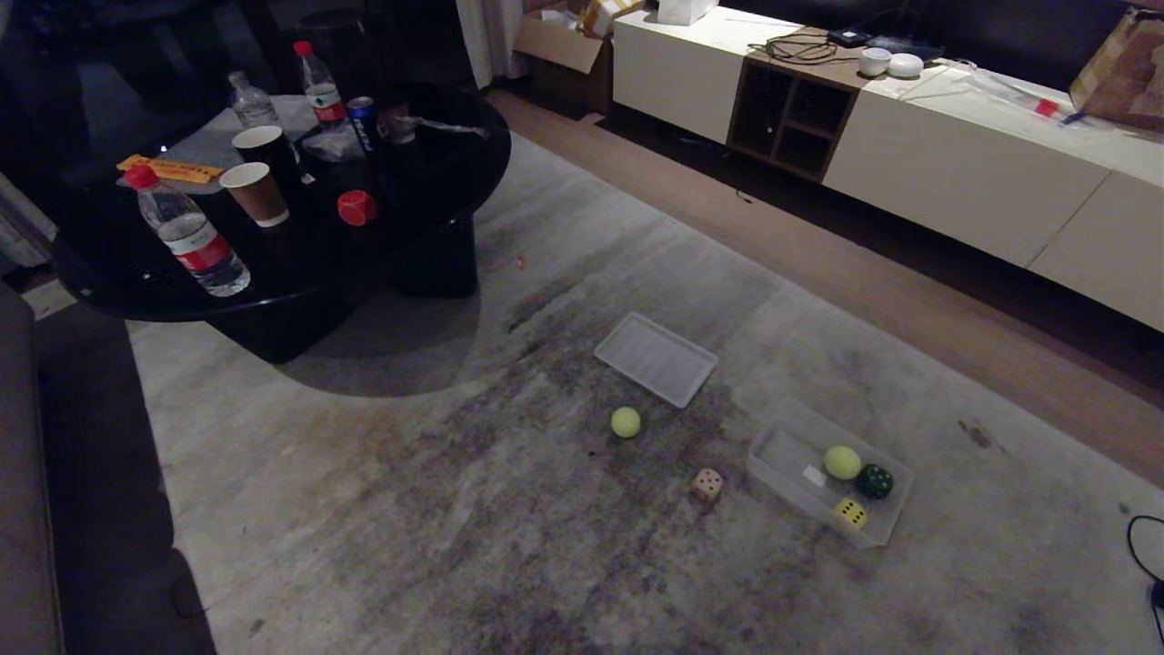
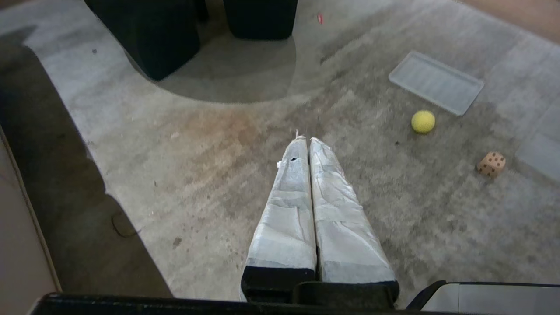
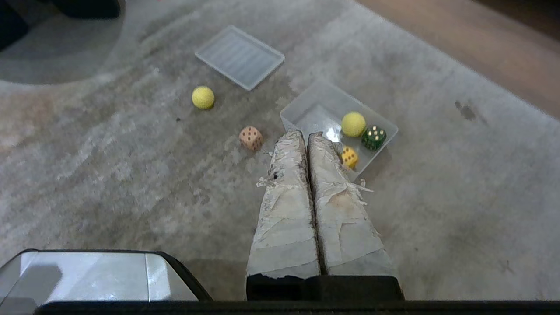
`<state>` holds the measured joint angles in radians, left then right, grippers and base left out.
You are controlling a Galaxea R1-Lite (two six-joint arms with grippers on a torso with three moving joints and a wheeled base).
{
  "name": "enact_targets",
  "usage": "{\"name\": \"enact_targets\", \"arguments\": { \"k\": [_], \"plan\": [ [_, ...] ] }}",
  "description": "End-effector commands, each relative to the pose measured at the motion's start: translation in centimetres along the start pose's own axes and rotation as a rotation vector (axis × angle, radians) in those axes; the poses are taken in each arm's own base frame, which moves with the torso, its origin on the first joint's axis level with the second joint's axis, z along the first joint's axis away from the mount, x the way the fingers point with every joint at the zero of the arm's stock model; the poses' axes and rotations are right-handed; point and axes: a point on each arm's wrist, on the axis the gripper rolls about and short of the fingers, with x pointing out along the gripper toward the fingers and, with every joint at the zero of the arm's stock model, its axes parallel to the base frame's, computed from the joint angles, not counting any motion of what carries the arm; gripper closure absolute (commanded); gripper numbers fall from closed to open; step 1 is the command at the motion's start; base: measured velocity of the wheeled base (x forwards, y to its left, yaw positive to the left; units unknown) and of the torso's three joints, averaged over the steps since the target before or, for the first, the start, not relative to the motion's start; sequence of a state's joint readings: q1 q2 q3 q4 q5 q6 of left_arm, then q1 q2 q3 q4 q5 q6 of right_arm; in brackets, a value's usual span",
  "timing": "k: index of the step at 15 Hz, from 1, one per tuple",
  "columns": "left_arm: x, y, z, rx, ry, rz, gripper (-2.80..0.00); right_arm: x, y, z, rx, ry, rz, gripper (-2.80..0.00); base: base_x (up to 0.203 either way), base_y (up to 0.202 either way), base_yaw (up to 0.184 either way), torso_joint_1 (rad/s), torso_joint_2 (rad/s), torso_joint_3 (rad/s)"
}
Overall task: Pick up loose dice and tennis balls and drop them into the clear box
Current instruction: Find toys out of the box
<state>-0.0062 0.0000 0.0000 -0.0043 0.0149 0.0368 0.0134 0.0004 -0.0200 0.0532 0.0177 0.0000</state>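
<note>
The clear box [image 1: 782, 455] [image 3: 306, 109] sits on the rug and holds a tennis ball [image 1: 842, 462] [image 3: 353, 124], a dark green die [image 1: 875, 481] [image 3: 373, 137] and a yellow die [image 1: 851, 514] [image 3: 349, 156]. Loose on the rug to its left lie a beige-pink die [image 1: 707, 483] [image 2: 491, 164] [image 3: 250, 138] and a second tennis ball [image 1: 626, 422] [image 2: 423, 121] [image 3: 203, 97]. A red die [image 1: 356, 207] rests on the black table. My left gripper [image 2: 306, 138] and right gripper [image 3: 305, 134] are both shut and empty, held high above the rug; neither shows in the head view.
A flat ribbed lid [image 1: 656, 357] lies beyond the loose ball. The black coffee table [image 1: 109, 282] at the left carries bottles, cups and a can. A white cabinet [image 1: 955, 164] runs along the far right. A cable [image 1: 1141, 546] lies at the rug's right edge.
</note>
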Motion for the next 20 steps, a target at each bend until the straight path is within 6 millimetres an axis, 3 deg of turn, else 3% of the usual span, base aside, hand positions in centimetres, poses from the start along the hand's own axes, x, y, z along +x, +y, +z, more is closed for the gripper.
{"name": "enact_targets", "arguments": {
  "k": [1,20],
  "plan": [
    [0.02,0.00,-0.04,0.000,0.003,0.000,0.00,0.01,0.00,0.00,0.000,0.002,0.001,0.00,0.000,0.000,0.000,-0.001,0.00,-0.206],
    [0.02,0.00,-0.04,0.006,0.003,0.000,0.00,0.00,0.00,-0.01,0.000,0.000,0.001,0.00,0.000,0.000,0.000,0.002,0.00,-0.197]
  ]
}}
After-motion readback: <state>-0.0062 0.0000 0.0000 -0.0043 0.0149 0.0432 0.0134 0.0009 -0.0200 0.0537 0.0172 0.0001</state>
